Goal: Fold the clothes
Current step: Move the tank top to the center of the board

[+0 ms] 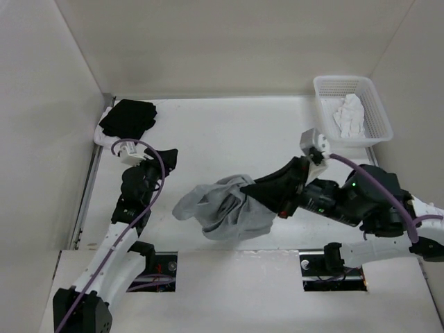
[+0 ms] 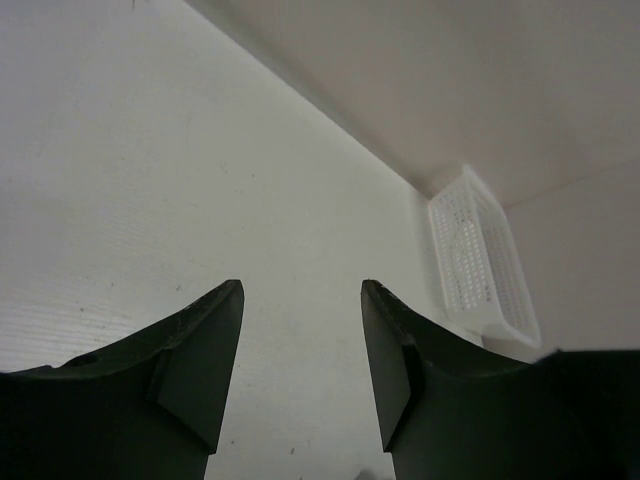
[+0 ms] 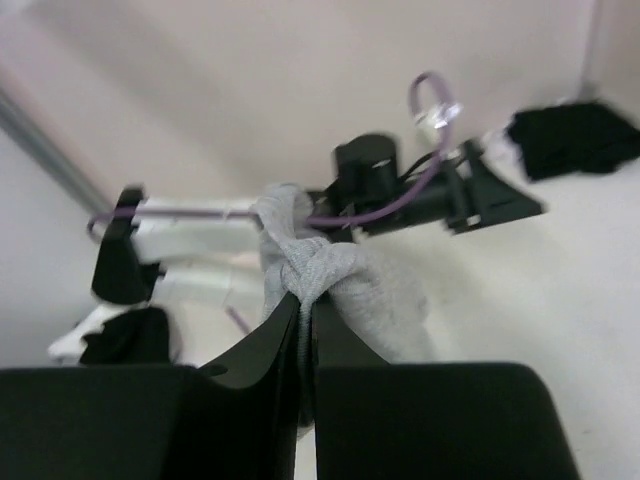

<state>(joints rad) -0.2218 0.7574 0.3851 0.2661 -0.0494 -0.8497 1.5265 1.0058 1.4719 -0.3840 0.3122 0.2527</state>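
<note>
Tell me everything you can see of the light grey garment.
The light grey garment is plain, thin, soft fabric, crumpled into a loose bunch with deep folds and not yet folded. It hangs over the white table between the two arms, near their bases. The right gripper is shut on a wadded fold at its right side, with cloth bulging past the fingertips. The left gripper stands open and apart from it. The garment is held up at least partly off the table; whether its lowest part touches the table is unclear.

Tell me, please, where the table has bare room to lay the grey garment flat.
The widest bare patch of the table is the far middle, between the black garment and the basket. The near middle is crowded: the grey garment is bunched in the shut right gripper, and the open left gripper stands to its left.
</note>
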